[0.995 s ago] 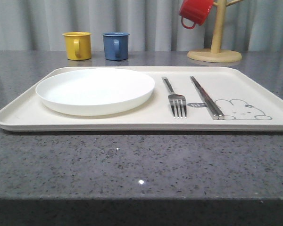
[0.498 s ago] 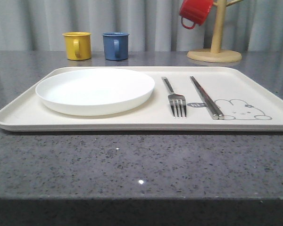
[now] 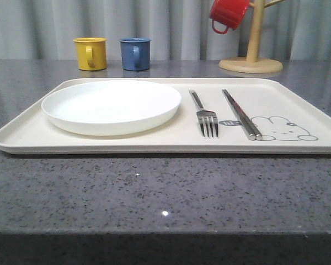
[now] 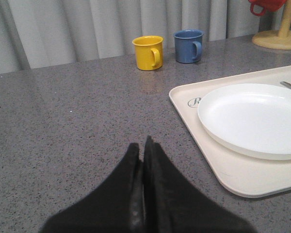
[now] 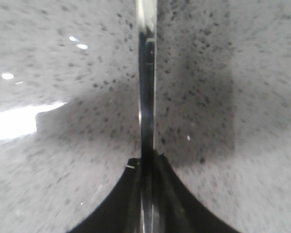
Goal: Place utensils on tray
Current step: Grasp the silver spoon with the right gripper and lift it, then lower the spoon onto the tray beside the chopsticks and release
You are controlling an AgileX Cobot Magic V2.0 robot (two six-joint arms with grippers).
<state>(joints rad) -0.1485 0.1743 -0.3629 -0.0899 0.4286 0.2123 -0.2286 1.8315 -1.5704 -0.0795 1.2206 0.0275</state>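
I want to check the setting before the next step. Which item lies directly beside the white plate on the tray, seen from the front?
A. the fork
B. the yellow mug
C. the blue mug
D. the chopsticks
A: on the tray, the fork lies between the white plate and the chopsticks; both mugs stand on the table behind.

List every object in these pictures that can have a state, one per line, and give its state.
Plate: empty, on the tray.
Fork: flat on tray.
Chopsticks: flat on tray, side by side.
Red mug: hanging on wooden stand.
Left gripper: shut, empty.
Right gripper: shut on metal utensil.
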